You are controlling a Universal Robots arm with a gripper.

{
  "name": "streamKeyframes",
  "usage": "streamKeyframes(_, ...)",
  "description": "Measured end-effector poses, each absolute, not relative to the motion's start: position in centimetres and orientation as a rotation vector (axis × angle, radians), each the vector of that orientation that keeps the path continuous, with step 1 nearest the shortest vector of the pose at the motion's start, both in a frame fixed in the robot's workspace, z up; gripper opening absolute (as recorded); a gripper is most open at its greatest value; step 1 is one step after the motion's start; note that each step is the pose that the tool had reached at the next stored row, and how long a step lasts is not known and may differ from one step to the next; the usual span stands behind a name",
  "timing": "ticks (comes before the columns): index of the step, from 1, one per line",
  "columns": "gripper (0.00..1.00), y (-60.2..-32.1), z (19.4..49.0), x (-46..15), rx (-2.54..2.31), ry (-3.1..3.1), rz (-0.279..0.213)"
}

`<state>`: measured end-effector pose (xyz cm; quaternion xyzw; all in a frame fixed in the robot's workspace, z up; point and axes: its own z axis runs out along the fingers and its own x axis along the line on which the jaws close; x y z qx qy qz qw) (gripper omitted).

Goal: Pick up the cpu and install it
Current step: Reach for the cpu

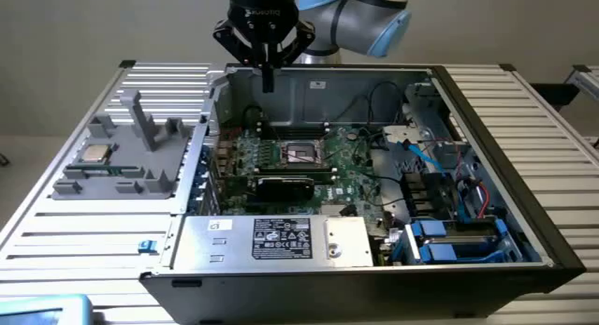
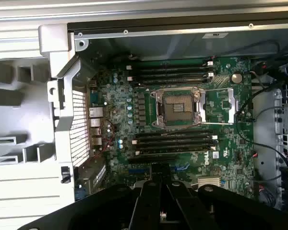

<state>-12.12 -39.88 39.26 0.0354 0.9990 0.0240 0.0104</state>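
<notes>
— Where's the cpu (image 1: 95,154)?
— Lying flat in the grey holder (image 1: 131,162), well off to the exterior view's left of the jaws. They hang closed, empty, over the open case (image 1: 355,86).

Slatted metal table (image 1: 84,234). Bears open computer case (image 1: 374,290) at centre and grey plastic fixture (image 1: 140,170) just beside it, toward exterior view's left. Pale object (image 1: 38,314) at near corner, possibly a tray.
</notes>
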Motion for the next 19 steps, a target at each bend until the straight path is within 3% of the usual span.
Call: streamKeyframes(19,0.11,-39.9,39.3,-13.7,0.111,3.118,0.075)
